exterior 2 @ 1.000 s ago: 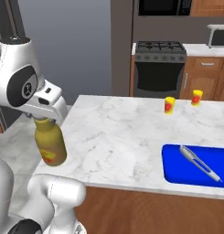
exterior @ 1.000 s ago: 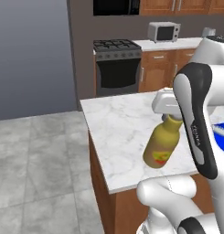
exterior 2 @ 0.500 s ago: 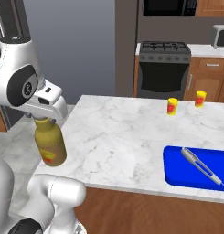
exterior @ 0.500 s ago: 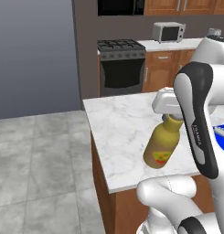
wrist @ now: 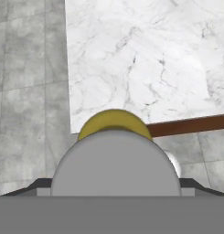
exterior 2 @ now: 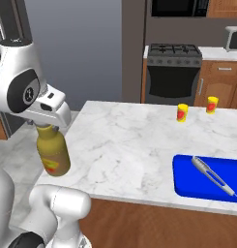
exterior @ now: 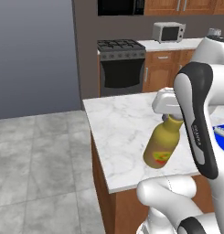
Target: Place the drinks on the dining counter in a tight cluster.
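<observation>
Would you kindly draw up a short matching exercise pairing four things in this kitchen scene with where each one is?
Things:
1. mustard-yellow bottle
2. pen-like tool
3. two small yellow containers
4. microwave

Places:
A. on the blue tray
B. on the far cabinet top beside the stove
C. hanging from the gripper
D. standing on the dining counter

Pairs: 1-C, 2-A, 3-D, 4-B

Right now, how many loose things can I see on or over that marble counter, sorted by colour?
Mustard-yellow: 1, the tall bottle hanging from the end effector above the counter's edge.
Yellow with red: 2, a small container and a second small container at the far side.
Blue: 1, the tray.
Grey: 1, the pen-like tool lying in the tray.
Total: 5
</observation>
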